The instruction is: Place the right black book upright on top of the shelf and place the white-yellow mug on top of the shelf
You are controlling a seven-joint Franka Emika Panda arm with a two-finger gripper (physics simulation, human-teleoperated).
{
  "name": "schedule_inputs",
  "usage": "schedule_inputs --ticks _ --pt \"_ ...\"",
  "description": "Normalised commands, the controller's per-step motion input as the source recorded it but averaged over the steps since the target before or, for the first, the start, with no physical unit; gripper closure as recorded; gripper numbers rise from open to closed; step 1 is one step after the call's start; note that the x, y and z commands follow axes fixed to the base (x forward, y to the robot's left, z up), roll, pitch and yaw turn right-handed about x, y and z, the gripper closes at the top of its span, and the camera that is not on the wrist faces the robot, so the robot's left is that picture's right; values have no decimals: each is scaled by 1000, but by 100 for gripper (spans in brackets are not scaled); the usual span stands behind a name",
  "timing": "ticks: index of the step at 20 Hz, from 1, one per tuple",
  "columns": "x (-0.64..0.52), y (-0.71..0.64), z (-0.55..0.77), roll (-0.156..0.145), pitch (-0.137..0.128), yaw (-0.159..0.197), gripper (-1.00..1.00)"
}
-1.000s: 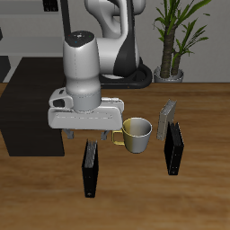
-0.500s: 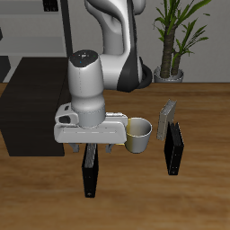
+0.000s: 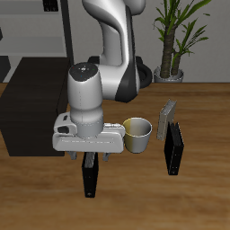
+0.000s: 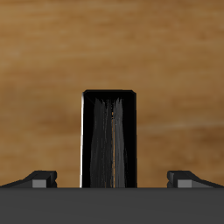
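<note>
1. The shelf (image 3: 31, 103), a low, boxy black cabinet, is the largest item and sits on the table (image 3: 207, 193) toward the back; its flat top is bare where it shows.
2. The robot arm (image 3: 112, 45) comes next in size. It reaches down from the back, and its white wrist body hangs over the book nearer the shelf.
3. The gripper (image 3: 89, 154) is directly above that book. In the wrist view its jaws are spread wide, one fingertip (image 4: 39, 178) on each side of the book. Both are clear of the covers, so it grips nothing.
4. The right black book (image 3: 90, 175) stands upright on the table, under the gripper. In the wrist view its top edge (image 4: 110, 140) sits centred between the fingers.
5. A second black book (image 3: 173, 149) stands upright on the far side of the mug, well apart from the first.
6. A grey book (image 3: 166, 118) stands just behind the second black book, tilted a little.
7. The white-yellow mug (image 3: 137, 135) stands upright on the table between the two black books, just beside the wrist body. Its yellowish inside holds nothing visible, and its handle is hidden.
</note>
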Motion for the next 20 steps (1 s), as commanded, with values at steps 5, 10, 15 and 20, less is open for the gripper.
schedule_inputs --ticks 5,10,15,20 --pt "35 -38 -220 -10 48 4 100" --pt "-29 4 -32 10 12 8 100" --pt "-46 -15 153 1 -10 2 100" --pt "-186 65 402 7 -18 -22 100"
